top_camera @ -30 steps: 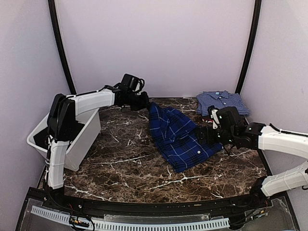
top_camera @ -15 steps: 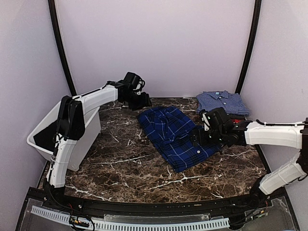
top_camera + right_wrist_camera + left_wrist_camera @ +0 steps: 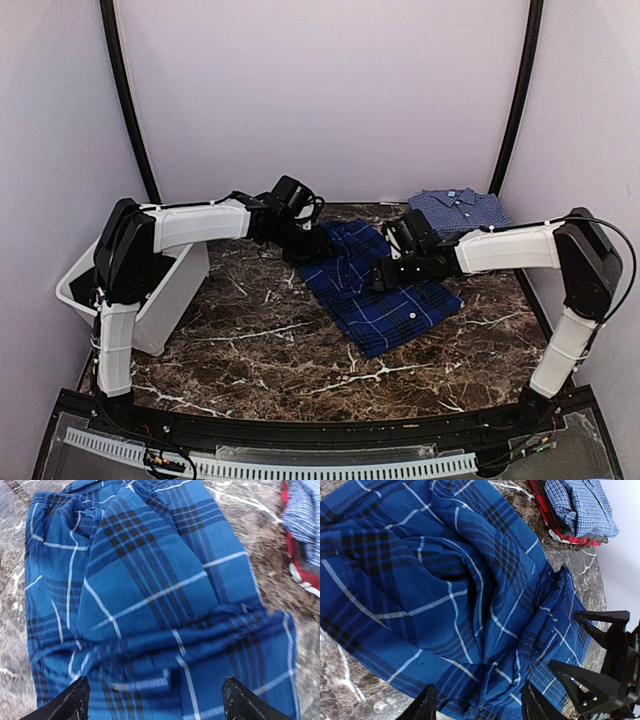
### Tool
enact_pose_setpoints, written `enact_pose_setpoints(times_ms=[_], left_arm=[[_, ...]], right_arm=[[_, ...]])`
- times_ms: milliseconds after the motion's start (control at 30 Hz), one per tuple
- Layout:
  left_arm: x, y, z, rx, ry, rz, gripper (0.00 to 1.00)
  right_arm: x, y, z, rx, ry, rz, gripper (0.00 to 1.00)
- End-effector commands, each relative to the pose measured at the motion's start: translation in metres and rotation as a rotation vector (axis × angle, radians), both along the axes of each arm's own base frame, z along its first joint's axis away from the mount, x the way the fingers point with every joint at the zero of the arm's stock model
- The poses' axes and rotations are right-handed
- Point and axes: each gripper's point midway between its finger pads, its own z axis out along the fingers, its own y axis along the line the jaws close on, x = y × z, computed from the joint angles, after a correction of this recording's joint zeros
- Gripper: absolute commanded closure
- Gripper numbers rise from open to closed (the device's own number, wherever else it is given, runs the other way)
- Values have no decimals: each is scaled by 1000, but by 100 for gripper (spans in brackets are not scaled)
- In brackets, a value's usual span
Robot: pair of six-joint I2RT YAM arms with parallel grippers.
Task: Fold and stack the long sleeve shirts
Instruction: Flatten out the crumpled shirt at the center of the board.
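Top external: three shirts (image 3: 375,285); one plaid (image 3: 445,605) spread, fine-check (image 3: 460,210) atop red (image 3: 565,537). Left claw (image 3: 477,700), right claw (image 3: 155,690) both gaping.

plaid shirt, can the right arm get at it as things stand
Probably yes: the right gripper hangs open right over the plaid shirt, with nothing between them.

At one o'clock in the left wrist view the red shirt (image 3: 541,502) lies mostly hidden beneath the fine-check shirt (image 3: 580,505), itself cut off by the top edge.

A robot lab booth: blank lilac walls (image 3: 330,90), marbled table (image 3: 250,350), 2 black poles (image 3: 125,90).
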Motion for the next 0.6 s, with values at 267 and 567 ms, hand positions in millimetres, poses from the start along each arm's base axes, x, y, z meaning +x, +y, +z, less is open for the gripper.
enact_pose_setpoints(times_ms=[267,567], left_arm=[[17,-32,-26,-110,-8,13,47],[37,-19,-71,0,37,108,47]], right_arm=[[19,19,-43,-16,111,-29,21],[20,25,-29,29,104,-22,69]])
